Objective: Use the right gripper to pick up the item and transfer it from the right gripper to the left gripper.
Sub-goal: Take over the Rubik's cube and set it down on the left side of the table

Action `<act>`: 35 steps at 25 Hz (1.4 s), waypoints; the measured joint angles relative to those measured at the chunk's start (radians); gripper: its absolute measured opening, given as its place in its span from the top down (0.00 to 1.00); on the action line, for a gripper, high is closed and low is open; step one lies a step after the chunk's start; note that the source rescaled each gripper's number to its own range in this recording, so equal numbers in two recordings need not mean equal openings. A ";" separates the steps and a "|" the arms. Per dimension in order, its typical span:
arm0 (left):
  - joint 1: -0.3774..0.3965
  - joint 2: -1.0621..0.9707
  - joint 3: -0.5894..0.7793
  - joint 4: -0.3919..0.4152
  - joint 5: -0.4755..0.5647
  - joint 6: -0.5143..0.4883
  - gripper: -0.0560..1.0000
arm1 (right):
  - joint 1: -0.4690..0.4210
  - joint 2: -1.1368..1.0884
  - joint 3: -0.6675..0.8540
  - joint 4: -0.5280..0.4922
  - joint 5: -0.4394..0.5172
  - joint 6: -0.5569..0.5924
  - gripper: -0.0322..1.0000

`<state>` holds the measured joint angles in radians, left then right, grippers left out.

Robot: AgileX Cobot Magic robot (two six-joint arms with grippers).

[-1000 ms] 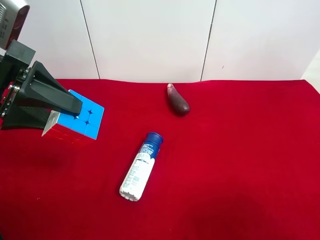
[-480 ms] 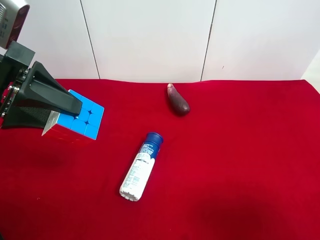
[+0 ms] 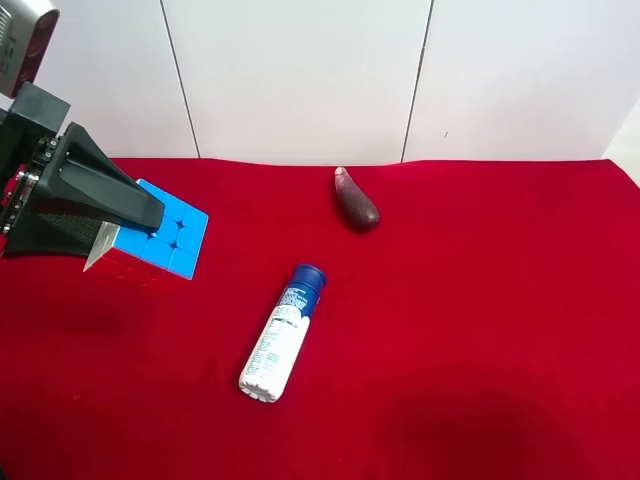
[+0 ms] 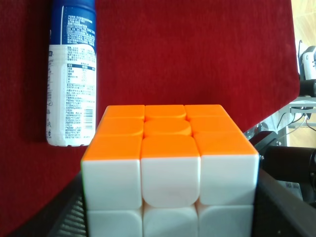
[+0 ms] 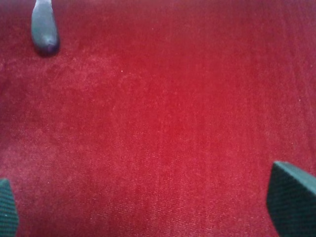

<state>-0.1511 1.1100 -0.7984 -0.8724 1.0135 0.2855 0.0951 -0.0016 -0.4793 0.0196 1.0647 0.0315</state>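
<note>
1. Nearest, low in the exterior high view, the white bottle [image 3: 282, 333] with its blue cap lies on its side on the red worktop [image 3: 480, 330], where it lay half a second ago.
2. The right claw [image 5: 150, 202] is spread wide over bare red cloth, gripping nothing.
3. At mid-left of the exterior high view, the cube [image 3: 172, 232] is held off the worktop in the left claw [image 4: 170, 217], whose dark fingers [image 4: 284, 207] press its sides. The orange face is uppermost in the left wrist view. Neither cube nor arm has shifted since the earlier frame.
4. Farther back, upper centre, the dark eggplant [image 3: 356, 200] rests unmoved, well apart from the bottle.
5. Behind stands the white panelled wall [image 3: 300, 70].
</note>
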 joint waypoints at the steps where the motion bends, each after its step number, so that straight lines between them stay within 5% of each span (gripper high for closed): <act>1: 0.000 0.000 0.000 0.000 0.000 0.000 0.92 | 0.000 0.000 0.000 0.000 0.000 0.000 0.00; 17: 0.000 0.000 0.000 0.000 -0.004 0.004 0.92 | 0.000 0.000 0.000 0.000 0.000 0.000 0.00; 35: 0.000 0.021 0.000 0.030 -0.159 0.098 0.92 | 0.000 0.000 0.000 0.000 0.000 0.000 0.00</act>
<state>-0.1511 1.1310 -0.7984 -0.8424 0.8549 0.3837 0.0951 -0.0016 -0.4793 0.0196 1.0647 0.0315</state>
